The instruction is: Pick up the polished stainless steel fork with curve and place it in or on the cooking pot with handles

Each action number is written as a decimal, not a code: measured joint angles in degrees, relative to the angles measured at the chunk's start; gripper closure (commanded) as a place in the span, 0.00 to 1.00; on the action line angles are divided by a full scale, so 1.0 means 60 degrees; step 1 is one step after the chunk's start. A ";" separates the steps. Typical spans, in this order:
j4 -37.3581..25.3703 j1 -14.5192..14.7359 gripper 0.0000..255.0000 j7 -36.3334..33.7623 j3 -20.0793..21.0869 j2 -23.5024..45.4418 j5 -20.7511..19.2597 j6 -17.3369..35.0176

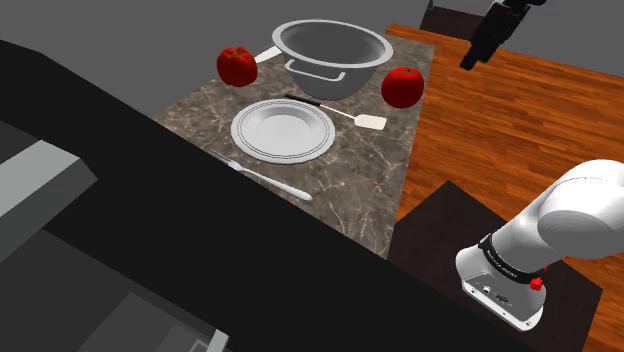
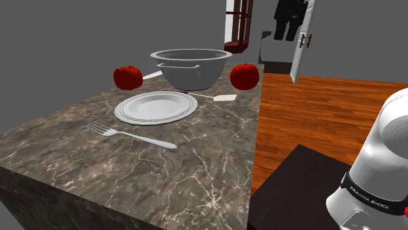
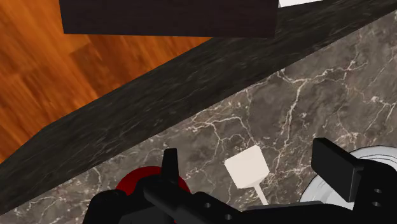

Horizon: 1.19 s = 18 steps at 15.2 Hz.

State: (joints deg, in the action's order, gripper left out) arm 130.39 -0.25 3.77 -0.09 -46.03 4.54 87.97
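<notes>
The fork [image 1: 262,176] is slim, pale silver and glossy, with a gently curved handle. It lies flat on the marbled surface [image 1: 370,170], between the white plate [image 1: 283,130] and the surface's end opposite the grey pot [image 1: 345,80]. The pincer [image 3: 251,159] hangs spread, holding nothing, high near the surface's floor-side edge, above 1 red apple [image 1: 402,87].

Only text I can read: white "FRANKA EMIKA" on the black band [image 2: 370,198] round the arm [image 2: 394,140] base, second exterior view. In the shoulder view I see white lettering on that same band [image 1: 503,264], but it's too small to make out.
</notes>
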 measured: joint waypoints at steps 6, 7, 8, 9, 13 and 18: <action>0.0054 0.0319 0.00 -0.0322 0.0618 0.0652 0.0387 0.0906; 0.0026 0.0377 0.00 -0.0347 0.0723 0.0837 0.0441 0.1109; 0.0012 0.0460 0.00 -0.0453 0.0902 0.1026 0.0533 0.1340; -0.0025 0.0523 0.00 -0.0498 0.1025 0.1201 0.0592 0.1534; -0.0218 0.0774 0.00 -0.0781 0.1627 0.2083 0.0804 0.2444; -0.0688 0.1063 0.00 -0.1257 0.2435 0.3213 0.0913 0.3397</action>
State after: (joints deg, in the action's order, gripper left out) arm 126.26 6.13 -3.78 14.53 -26.75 10.01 108.35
